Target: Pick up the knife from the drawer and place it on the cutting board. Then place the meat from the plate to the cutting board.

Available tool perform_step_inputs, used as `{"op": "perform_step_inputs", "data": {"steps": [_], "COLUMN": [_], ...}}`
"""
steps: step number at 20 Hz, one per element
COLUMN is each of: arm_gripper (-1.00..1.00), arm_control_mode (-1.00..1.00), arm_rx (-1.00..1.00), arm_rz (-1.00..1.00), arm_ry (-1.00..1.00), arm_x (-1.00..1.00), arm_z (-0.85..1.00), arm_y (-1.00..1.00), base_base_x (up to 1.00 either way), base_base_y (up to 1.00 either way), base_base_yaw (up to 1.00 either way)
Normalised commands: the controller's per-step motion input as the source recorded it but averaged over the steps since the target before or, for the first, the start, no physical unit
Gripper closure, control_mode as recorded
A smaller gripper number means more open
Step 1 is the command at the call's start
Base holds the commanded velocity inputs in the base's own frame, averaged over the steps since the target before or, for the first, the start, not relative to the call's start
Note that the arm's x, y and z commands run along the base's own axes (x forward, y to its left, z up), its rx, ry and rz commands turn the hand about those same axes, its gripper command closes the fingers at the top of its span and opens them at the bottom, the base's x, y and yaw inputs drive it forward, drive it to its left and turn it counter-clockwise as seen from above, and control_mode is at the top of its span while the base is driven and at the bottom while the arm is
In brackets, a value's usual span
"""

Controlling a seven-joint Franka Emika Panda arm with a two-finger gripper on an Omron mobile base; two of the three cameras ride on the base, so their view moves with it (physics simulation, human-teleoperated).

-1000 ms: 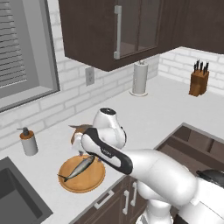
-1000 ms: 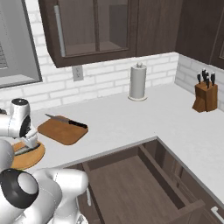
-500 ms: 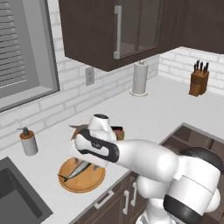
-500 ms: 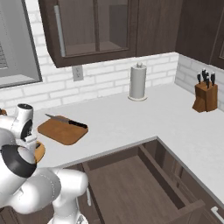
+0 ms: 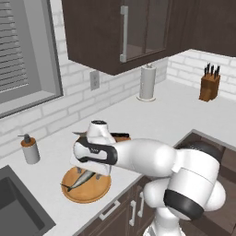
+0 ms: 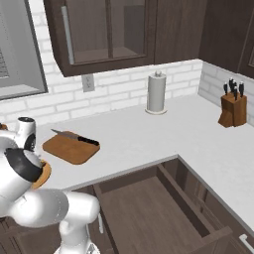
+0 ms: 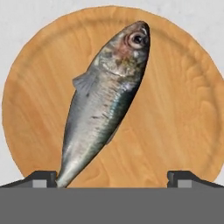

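Observation:
The meat (image 7: 105, 100), a silvery fish, lies aslant on the round tan plate (image 7: 183, 109). My gripper (image 7: 113, 179) hangs open right above it, looking straight down. The fish's tail ends by the left fingertip (image 7: 41, 179), and nothing is between the fingers. In the left base view my hand covers part of the plate (image 5: 94, 196), and the fish's tail (image 5: 73, 183) pokes out below it. The knife (image 6: 77, 138) rests on the cutting board (image 6: 69, 151), just right of the plate. The drawer (image 6: 149, 208) stands pulled open under the counter.
A paper towel roll (image 6: 156, 93) stands at the back wall and a knife block (image 6: 233, 106) in the right corner. A soap dispenser (image 5: 30, 150) and the sink (image 5: 18, 207) lie left of the plate. Dark wall cabinets (image 6: 114, 30) hang overhead.
My hand has swung left from the cutting board's edge and come down over the plate and fish. The jaws have stayed open. Fish, knife and board have not moved.

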Motion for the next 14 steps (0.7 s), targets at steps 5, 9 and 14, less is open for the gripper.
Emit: {"op": "perform_step_inputs", "data": {"steps": [5,9,14], "arm_gripper": [-1.0,-1.0,-1.0], "arm_control_mode": [-1.0,-1.0,-1.0], "arm_rx": [-0.07,-0.06,-0.02], "arm_rz": [-0.02,0.0,0.0], "arm_ry": [0.0,0.0,0.0], "arm_x": [0.14,0.11,0.2], "arm_z": [-0.21,-0.23,-0.09], "arm_y": [0.0,0.0,0.0], "base_base_x": [0.0,0.0,0.0], "base_base_y": [0.0,0.0,0.0], "base_base_yaw": [0.0,0.0,0.0]}}
